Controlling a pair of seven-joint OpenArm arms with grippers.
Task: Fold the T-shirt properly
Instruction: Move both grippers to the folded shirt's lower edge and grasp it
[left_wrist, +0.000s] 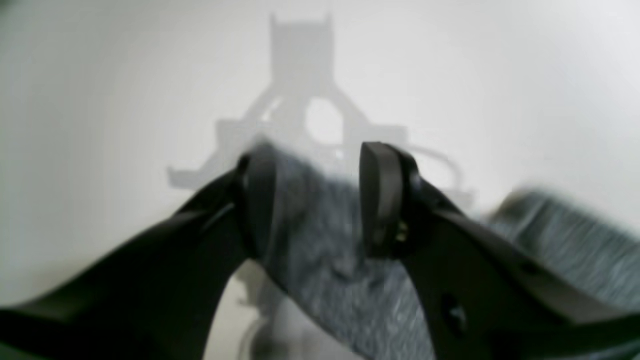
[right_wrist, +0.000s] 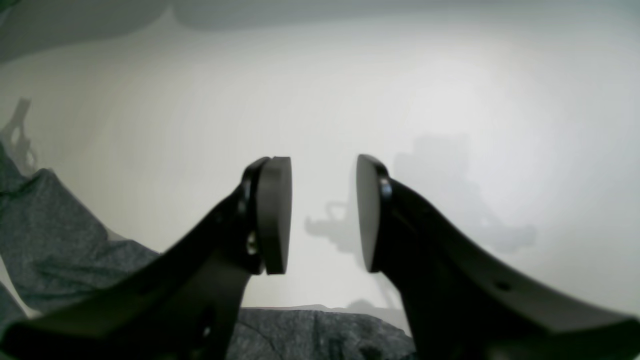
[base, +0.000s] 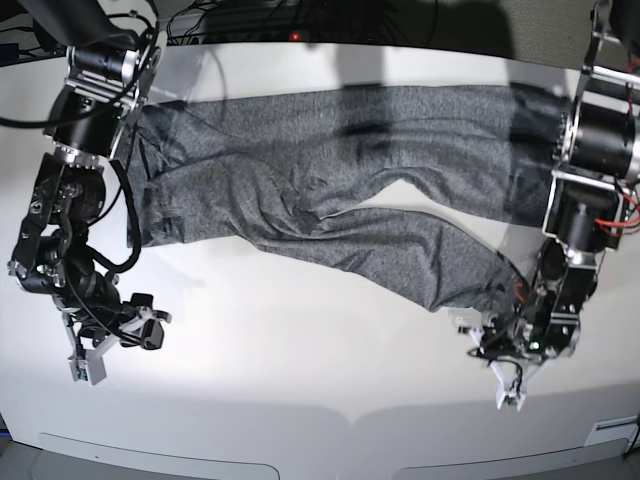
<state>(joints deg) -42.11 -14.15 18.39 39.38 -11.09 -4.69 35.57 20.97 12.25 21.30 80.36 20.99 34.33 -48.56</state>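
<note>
In the base view, going left to right, the right gripper (base: 88, 362) hangs high over the near-left part of the white surface (base: 300, 370), well clear of the cloth. In its wrist view the right gripper (right_wrist: 324, 215) shows its two black jaws standing apart with only bare white surface between them; nothing is gripped. Grey fabric shows at the left edge and along the bottom of that view, behind and below the jaws.

The T-shirt (base: 330, 170) lies spread across the far half of the surface, reaching from the left arm-side edge almost to the right edge. It is heather grey, rumpled, with soft folds near its middle. One long sleeve runs from the middle toward the near-right, ending just beside the other arm.

The left gripper (base: 505, 375) sits at the near-right of the surface, at the end of that sleeve. In its wrist view the left gripper (left_wrist: 317, 200) has the T-shirt (left_wrist: 325, 250) lying between its jaws, which stand apart around the strip of grey cloth. The picture is blurred, so whether the pads actually press on the fabric cannot be told.
</note>
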